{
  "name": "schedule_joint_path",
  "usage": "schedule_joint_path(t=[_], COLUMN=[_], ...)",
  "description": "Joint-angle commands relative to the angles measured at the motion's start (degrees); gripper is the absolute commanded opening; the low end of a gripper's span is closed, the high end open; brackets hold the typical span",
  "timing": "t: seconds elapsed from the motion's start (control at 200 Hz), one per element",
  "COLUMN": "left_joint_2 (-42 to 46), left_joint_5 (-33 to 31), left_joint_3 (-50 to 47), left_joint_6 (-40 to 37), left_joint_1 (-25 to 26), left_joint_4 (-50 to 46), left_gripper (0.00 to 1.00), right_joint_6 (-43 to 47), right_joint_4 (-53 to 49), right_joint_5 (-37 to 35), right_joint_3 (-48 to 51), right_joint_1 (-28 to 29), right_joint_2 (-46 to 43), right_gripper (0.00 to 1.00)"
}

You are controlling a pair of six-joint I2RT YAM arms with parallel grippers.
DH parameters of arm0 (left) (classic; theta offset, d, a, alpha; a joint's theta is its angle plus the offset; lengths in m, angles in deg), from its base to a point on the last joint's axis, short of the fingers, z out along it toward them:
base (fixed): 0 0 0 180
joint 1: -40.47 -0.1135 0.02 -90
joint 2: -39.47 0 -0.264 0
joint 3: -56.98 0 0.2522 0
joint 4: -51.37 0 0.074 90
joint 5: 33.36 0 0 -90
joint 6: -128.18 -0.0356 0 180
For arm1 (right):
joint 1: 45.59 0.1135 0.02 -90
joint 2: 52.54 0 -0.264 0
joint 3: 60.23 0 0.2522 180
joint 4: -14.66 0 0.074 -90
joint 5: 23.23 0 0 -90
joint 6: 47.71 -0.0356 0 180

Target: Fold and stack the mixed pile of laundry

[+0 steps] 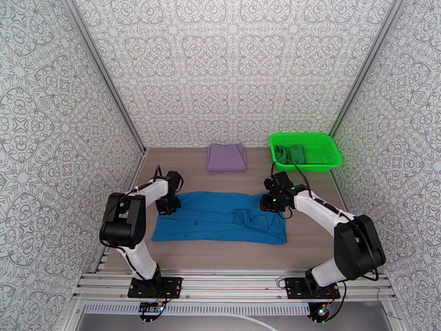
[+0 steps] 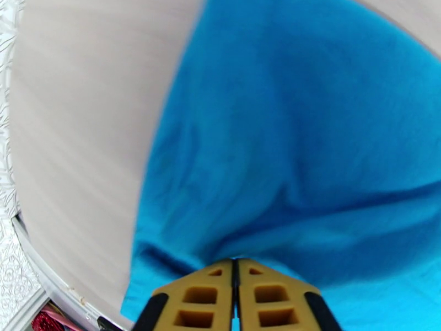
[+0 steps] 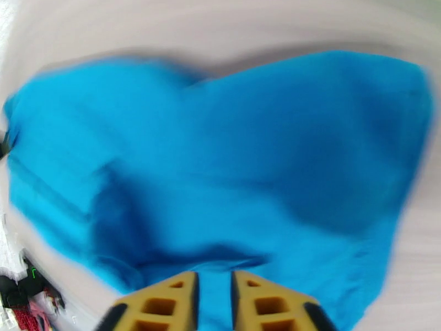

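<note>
Left gripper [image 2: 236, 261] clamps blue shirt [image 1: 220, 219] at its 10 o'clock corner for folding. Right gripper [image 3: 214, 274], 2 o'clock corner: fingers parted, hold doubtful.

Bright light, blurred wrist views

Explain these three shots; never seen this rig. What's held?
Two robot arms, each with a two-finger gripper, stand at the near edge of a table. The wide picture is from a fixed camera above and behind them; the other two are from wrist cameras looking past yellow fingers. A blue garment lies spread mid-table, a folded lavender garment behind it, a dark green garment in the green basket. The left gripper is shut on the blue garment's edge. The right gripper has its fingers slightly apart at that cloth; grip unclear.
</note>
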Motion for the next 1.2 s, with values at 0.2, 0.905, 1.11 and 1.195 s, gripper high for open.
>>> schedule_joint_path(t=[0.2,0.905,1.11,1.195], left_joint_2=[4.46,16.25,18.62,19.15], left_joint_5=[-0.21,7.43,7.80,7.16], left_joint_3=[-0.39,-9.61,-11.48,-11.48], left_joint_6=[0.47,4.94,6.60,6.64], left_joint_1=[-2.86,-0.86,1.62,1.50], left_joint_4=[0.85,0.76,-0.18,-0.18], left_gripper=[0.16,0.21,0.22,0.23], right_joint_6=[1.40,24.27,28.66,27.43], right_joint_4=[-2.65,-25.59,-21.01,-14.84], right_joint_5=[-11.03,-27.96,-25.46,-21.08], right_joint_3=[-9.00,-72.24,-68.16,-57.12], right_joint_1=[-0.67,-1.90,-2.60,-2.09], right_joint_2=[16.88,56.98,51.90,41.93], right_gripper=[0.31,0.28,0.35,0.40])
